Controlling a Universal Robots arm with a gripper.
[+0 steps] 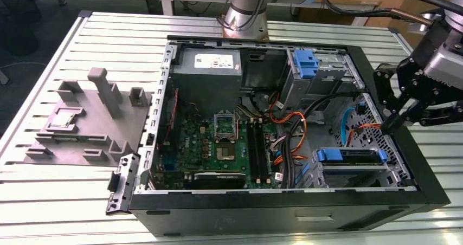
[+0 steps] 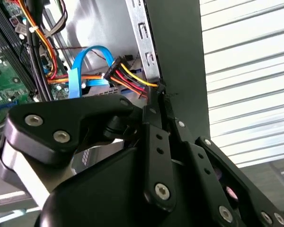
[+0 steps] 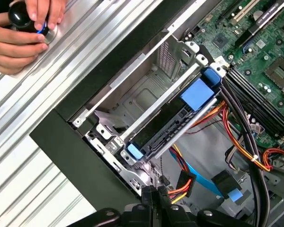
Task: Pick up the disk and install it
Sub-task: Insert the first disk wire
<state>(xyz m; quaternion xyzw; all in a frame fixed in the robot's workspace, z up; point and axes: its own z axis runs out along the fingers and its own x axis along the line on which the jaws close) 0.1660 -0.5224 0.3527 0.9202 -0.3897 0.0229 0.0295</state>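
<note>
We see an open computer case (image 1: 289, 201) lying on its side on the slatted tabletop (image 1: 65, 196). The pincer (image 1: 391, 127) hangs over the case's wall on the exterior view's right, its fingers closed on a bundle of red, yellow and black wires; in the second wrist view the pincer (image 2: 157, 94) tips sit right at the metal edge of that wall, beside a blue ribbon cable (image 2: 85, 64).

The disk (image 1: 349, 156) sits in the drive cage at the case's near corner on the exterior view's right, its blue frame showing on top. In the first wrist view the disk (image 3: 168, 130) lies slantwise in the cage, with orange and black cables (image 3: 236, 137) running just beside it toward the green circuit board (image 1: 224, 142).

A bare blue bracket (image 1: 307, 63) stands in the far bay, and a grey box (image 1: 208, 66) sits in the far corner. A grey fixture (image 1: 87, 120) rests on the tabletop on the exterior view's left. A person's hands (image 3: 23, 28) grip a black knob (image 3: 20, 14) on the tabletop.
</note>
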